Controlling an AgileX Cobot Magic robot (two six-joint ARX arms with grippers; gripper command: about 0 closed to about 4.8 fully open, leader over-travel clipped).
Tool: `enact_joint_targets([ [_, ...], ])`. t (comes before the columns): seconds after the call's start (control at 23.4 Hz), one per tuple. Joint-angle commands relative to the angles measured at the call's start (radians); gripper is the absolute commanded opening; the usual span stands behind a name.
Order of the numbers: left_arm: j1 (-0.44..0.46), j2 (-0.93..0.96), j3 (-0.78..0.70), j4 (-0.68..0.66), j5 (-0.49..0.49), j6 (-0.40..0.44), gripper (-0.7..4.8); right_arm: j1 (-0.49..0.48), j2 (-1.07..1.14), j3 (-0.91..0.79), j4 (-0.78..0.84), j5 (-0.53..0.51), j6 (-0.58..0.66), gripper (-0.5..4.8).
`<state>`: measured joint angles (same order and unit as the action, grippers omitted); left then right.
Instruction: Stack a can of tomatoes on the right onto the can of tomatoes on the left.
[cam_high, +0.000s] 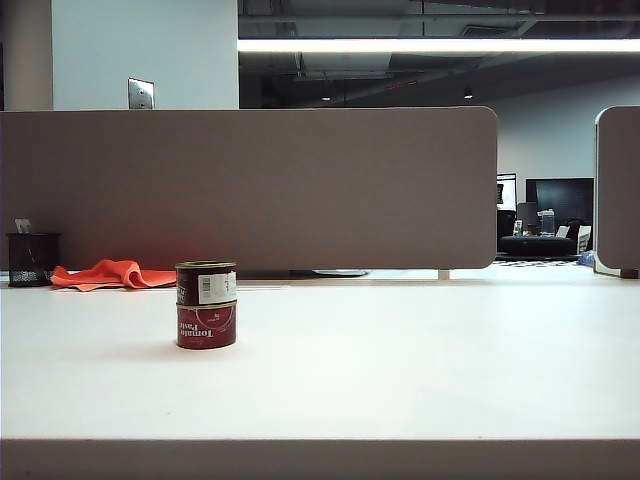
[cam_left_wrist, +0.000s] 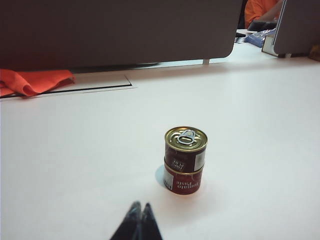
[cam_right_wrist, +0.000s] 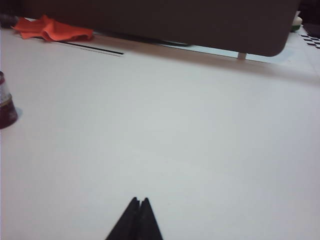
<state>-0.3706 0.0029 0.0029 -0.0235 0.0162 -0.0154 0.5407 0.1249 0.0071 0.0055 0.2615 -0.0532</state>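
Two small red tomato cans stand stacked on the white table at the left of the exterior view: the upper can (cam_high: 206, 282) with a white label patch rests on the lower can (cam_high: 206, 326). In the left wrist view the upper can (cam_left_wrist: 185, 148) shows its gold pull-tab lid above the lower can (cam_left_wrist: 182, 181). My left gripper (cam_left_wrist: 141, 206) is shut and empty, a short way back from the stack. My right gripper (cam_right_wrist: 139, 200) is also shut and empty over bare table, far from the cans (cam_right_wrist: 6, 102), which show at that view's edge. Neither gripper shows in the exterior view.
An orange cloth (cam_high: 110, 273) lies at the back left beside a black mesh holder (cam_high: 32, 259). A grey partition (cam_high: 250, 185) runs along the table's far edge. A cable-slot outline (cam_left_wrist: 90, 85) marks the table near the cloth.
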Motion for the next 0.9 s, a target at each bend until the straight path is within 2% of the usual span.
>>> enact_joint_targets([
  [0.04, 0.001, 0.0, 0.003, 0.01, 0.003, 0.008, -0.06, 0.002, -0.016, -0.006, 0.029, -0.011, -0.002, -0.05],
  [0.38, 0.001, 0.0, 0.003, -0.005, 0.007, 0.008, -0.06, 0.001, -0.126, -0.006, 0.003, -0.01, -0.002, -0.04],
  [0.9, 0.001, 0.0, 0.004, -0.096, -0.005, 0.027, -0.06, 0.0, -0.126, -0.006, -0.032, -0.01, 0.0, -0.04],
])
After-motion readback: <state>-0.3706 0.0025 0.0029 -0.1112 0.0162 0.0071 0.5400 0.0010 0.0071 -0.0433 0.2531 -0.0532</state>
